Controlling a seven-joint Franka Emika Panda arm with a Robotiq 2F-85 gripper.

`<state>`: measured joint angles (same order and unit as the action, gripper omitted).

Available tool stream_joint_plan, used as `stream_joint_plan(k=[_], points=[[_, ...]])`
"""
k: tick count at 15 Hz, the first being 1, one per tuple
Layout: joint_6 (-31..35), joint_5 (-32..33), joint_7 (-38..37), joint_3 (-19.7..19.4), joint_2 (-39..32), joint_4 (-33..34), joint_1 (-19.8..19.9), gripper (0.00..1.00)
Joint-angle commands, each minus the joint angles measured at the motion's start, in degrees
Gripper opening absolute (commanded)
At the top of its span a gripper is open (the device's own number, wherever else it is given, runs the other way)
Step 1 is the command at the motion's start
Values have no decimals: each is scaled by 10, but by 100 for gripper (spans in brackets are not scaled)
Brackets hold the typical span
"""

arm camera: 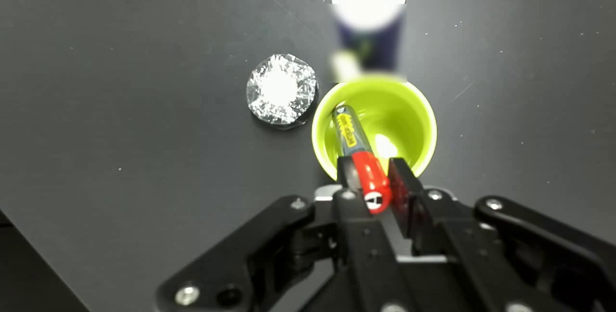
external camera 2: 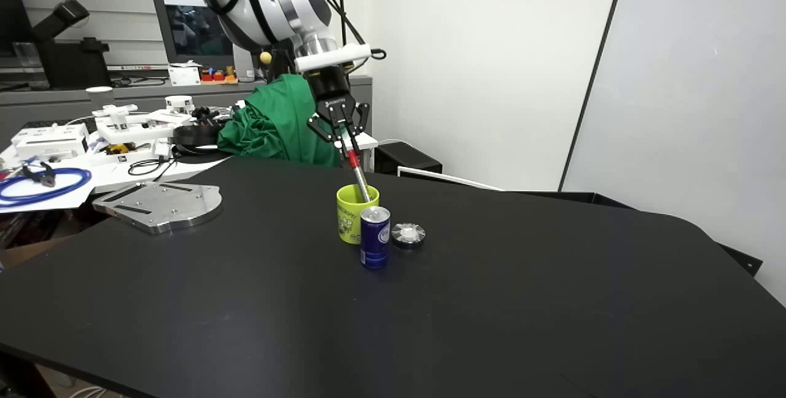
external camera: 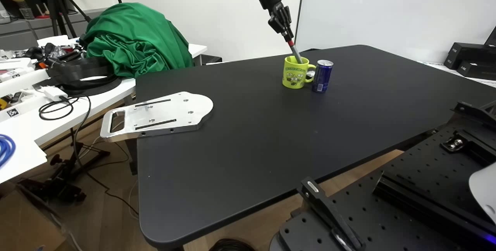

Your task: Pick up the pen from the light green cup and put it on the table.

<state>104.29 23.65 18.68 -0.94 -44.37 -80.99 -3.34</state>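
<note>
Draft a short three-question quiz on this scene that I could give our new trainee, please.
1. True or false: The blue can stands upright on the black table.
2. Which end of the pen sits between the fingers in the wrist view? A) grey B) red C) neither
3. What is the pen's lower end inside?

Key:
1. True
2. B
3. The light green cup

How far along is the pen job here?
Grasping looks done: the gripper appears shut on the pen at its red end. In hand: likely the lift, since the lower end is inside the green cup. Left: getting it clear and laying it on the black table.
</note>
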Motion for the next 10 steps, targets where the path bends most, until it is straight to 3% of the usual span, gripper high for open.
stream_joint_plan(k=[1,7,10], points=[[-30,-1,-23,-8,48,-2,0,5],[-81,1,-37,-27,120,-15,22,5],[-100,-15,-19,-36,125,-23,62,5]])
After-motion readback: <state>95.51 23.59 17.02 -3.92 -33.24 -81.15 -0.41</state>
